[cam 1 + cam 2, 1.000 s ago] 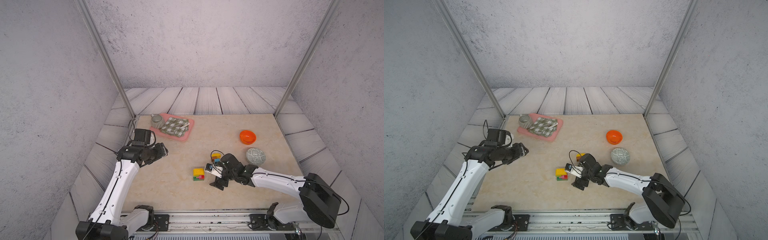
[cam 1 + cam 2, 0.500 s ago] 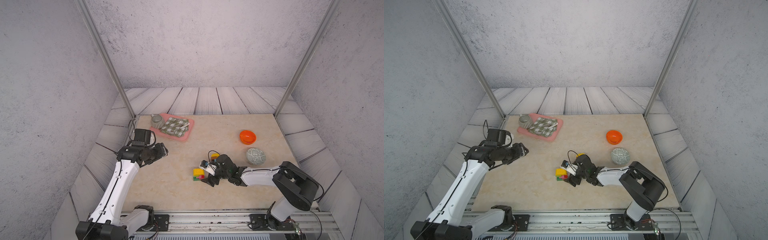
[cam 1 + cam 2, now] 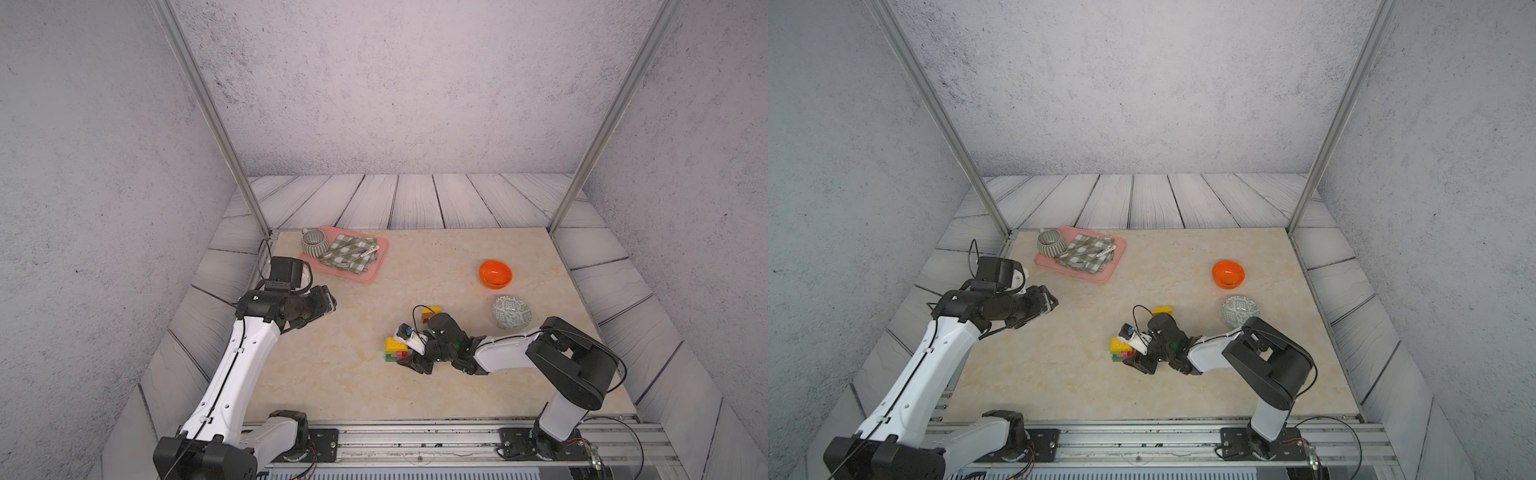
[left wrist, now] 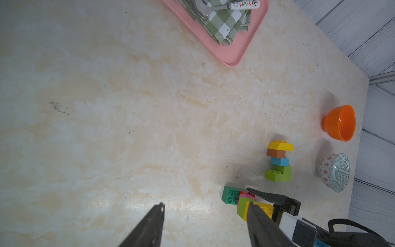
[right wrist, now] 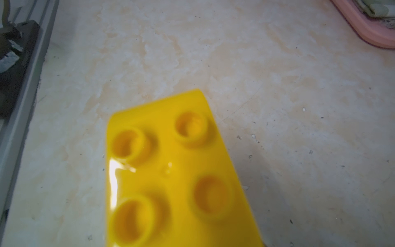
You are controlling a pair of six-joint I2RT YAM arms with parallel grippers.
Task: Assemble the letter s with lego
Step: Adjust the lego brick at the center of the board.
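Note:
A lego stack (image 3: pixel 392 347) stands mid-table: a yellow brick (image 5: pixel 171 171) on top, then lime, pink and red, with a dark green brick (image 4: pixel 230 194) at the base. My right gripper (image 3: pixel 407 351) lies low on the table, its jaws closing around the stack's sides. One of its fingers (image 4: pixel 265 195) rests along the pink and red bricks; the other is hidden. A second lego stack (image 4: pixel 279 160) of yellow, brown, blue, dark green and lime sits just behind the right arm, mostly hidden in both top views. My left gripper (image 4: pixel 205 204) hangs open and empty at the table's left side (image 3: pixel 330 303).
A pink tray (image 3: pixel 376 270) with a striped cup (image 3: pixel 314 243) and a checked cloth (image 3: pixel 349 257) sits at the back left. An orange bowl (image 3: pixel 495 274) and a patterned bowl (image 3: pixel 512 312) stand at the right. A metal rail (image 3: pixel 415 440) runs along the front edge.
My right arm has slid left up to the near lego stack, and its wide jaws have narrowed around it. The left arm has not moved.

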